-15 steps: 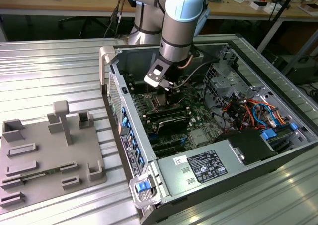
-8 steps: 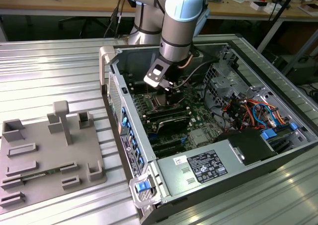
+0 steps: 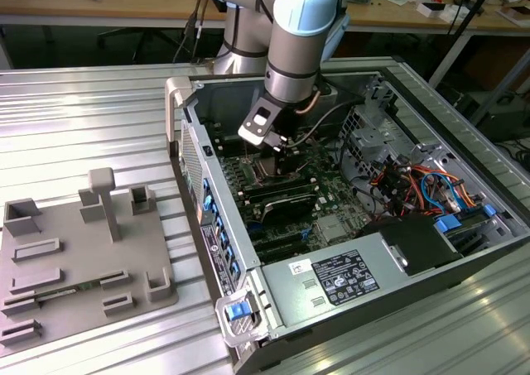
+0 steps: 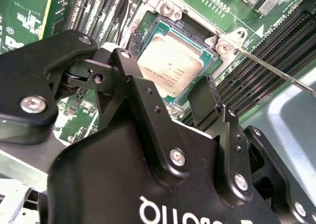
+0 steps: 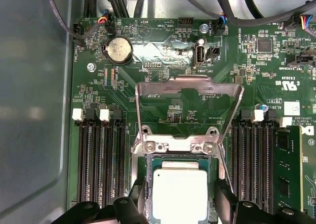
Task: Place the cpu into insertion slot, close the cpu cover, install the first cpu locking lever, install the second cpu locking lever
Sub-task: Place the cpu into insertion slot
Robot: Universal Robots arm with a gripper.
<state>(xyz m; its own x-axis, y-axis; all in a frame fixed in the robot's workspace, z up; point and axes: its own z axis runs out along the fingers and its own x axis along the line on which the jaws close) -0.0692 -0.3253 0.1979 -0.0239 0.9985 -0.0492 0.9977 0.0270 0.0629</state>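
The gripper (image 4: 165, 78) is holding its black fingers (image 5: 223, 201) spread around the silvery square cpu (image 5: 180, 194), which is lying in the silver-rimmed insertion slot (image 5: 174, 146); the silver cpu cover (image 5: 190, 88) is standing open.

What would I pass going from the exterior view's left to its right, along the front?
grey tray with blocks → blue latch → grey labelled box → blue plug
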